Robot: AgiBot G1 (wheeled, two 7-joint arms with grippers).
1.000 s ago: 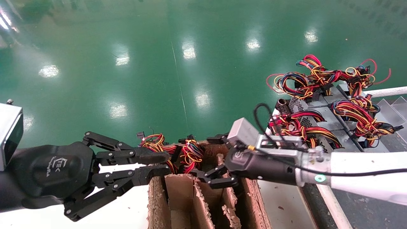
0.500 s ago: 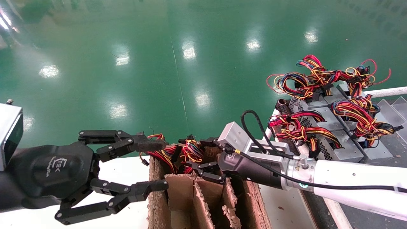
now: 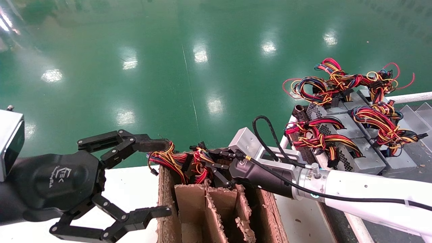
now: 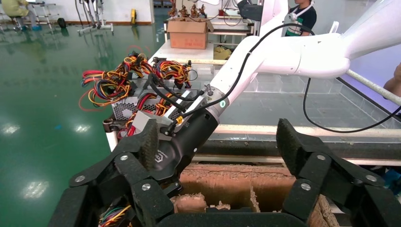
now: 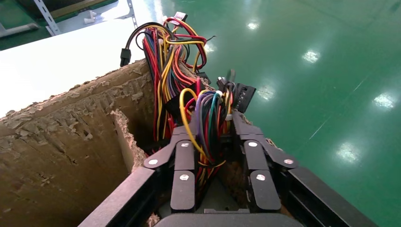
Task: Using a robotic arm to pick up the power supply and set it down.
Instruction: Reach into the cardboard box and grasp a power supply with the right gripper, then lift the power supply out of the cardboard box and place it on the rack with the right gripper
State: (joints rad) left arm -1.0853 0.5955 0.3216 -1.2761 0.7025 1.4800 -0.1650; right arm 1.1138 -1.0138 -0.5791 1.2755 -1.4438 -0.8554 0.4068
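Only the power supply's wire bundle (image 3: 199,161) shows, red, yellow, black and blue, sticking up out of the far end of a cardboard box (image 3: 202,209). Its grey body is hidden down in the box. My right gripper (image 3: 213,163) reaches in from the right on the robotic arm (image 3: 364,192). In the right wrist view this gripper (image 5: 209,127) has a finger (image 5: 185,165) on each side of the bundle (image 5: 208,118), still closing on it. My left gripper (image 3: 163,179) stands wide open at the box's left wall, holding nothing. A second bundle (image 3: 165,161) rises by its upper finger.
Several more grey power supplies with wire bundles (image 3: 351,131) lie on a rack at the right. The cardboard box has ragged dividers (image 3: 211,202) and stands on a white table (image 3: 135,182). Green floor (image 3: 189,67) lies beyond.
My left gripper went from nearly shut to wide open. My right gripper moved left and forward to the box's far end and began closing round the wire bundle.
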